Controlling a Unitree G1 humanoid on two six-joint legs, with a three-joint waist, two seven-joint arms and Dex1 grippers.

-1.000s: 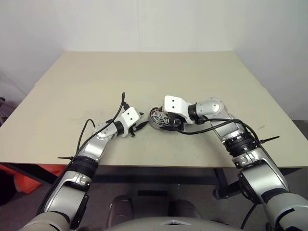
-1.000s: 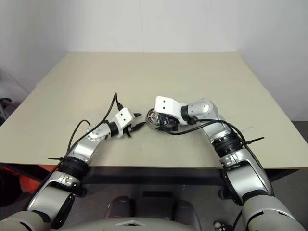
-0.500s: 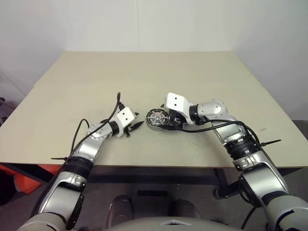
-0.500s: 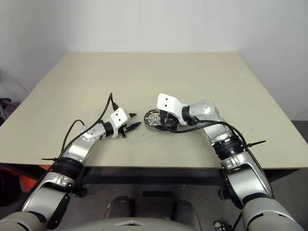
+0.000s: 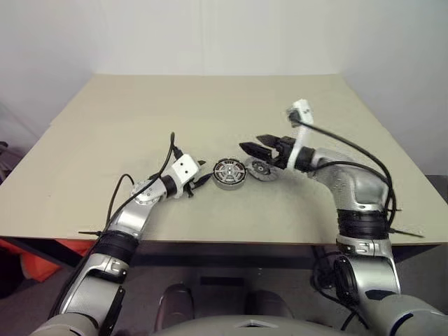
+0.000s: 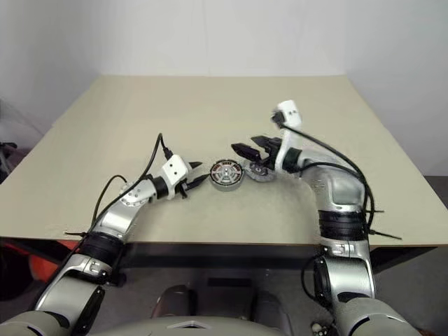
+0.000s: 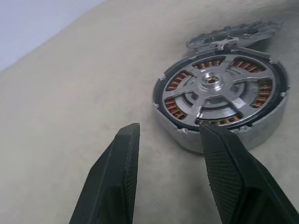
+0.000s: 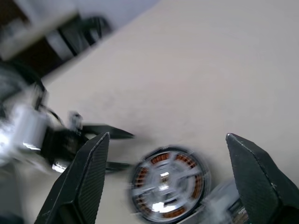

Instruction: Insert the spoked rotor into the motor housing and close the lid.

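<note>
Left eye view: on the counter (image 5: 105, 126) the motor housing (image 5: 229, 173) lies flat with the spoked rotor (image 7: 216, 88) seated inside, the lid (image 5: 263, 169) touching it — seemingly next. The right end effector (image 5: 260, 145) hovers released above; the left end effector (image 5: 202, 178) waits beside, parted, empty.

Bare lab, plain table (image 5: 210, 105), blank white wall (image 5: 210, 35)

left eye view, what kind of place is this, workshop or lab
Probably a robot test lab: a bare beige table against a plain white wall, holding only a motor housing and its lid, with cabled robot arms.
</note>
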